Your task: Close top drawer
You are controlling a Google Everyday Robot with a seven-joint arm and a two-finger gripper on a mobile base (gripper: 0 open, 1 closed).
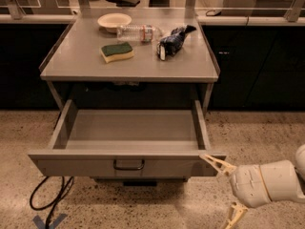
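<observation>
- Top drawer [76,166] pulled fully out under the table [86,69], tray bare, handle [128,164] at centre of front.
- Gripper [215,191] low right, just off drawer's right front corner, fingers spread wide; upper fingertip [206,158] at the corner, contact unclear.
- Nothing btw gripper & drawer front.
- On tabletop: bowl [114,20], bottle [140,32] lying on its side, sponge [117,52], dark blue bag [171,39].
- Black cable [46,198] looped on floor bottom left, near blue tape mark [50,221].
</observation>
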